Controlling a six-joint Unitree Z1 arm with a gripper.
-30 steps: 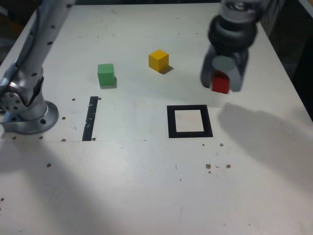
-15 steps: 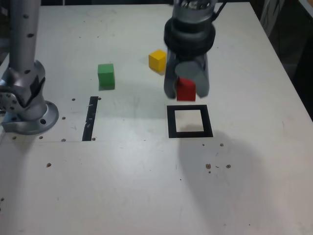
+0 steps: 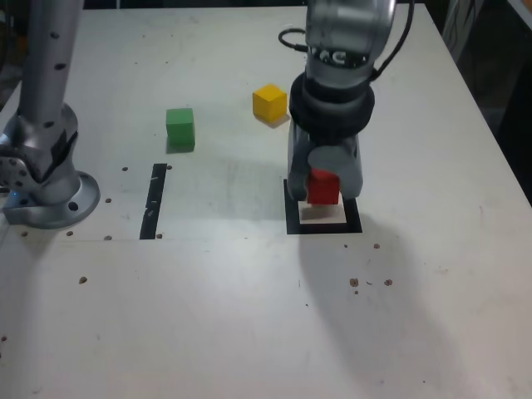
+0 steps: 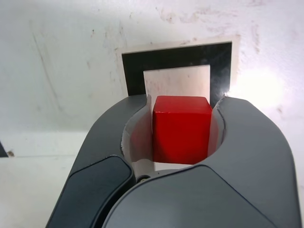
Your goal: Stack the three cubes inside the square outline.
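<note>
The gripper (image 4: pixel 182 137) is clamped on the red cube (image 3: pixel 323 186) just above the outline (image 3: pixel 293 223), mid-table. Judged well done: lower it straight, sides square to the tape, centred on white, release only once seated. Green cube (image 3: pixel 179 128) and yellow cube (image 3: pixel 269 102) wait nearer the far edge.

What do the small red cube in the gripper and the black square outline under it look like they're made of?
Red cube: matte, uniform colour with crisp edges, likely painted wood or plastic. Black square outline: flat, slightly glossy strips, apparently tape stuck on the white table.
</note>
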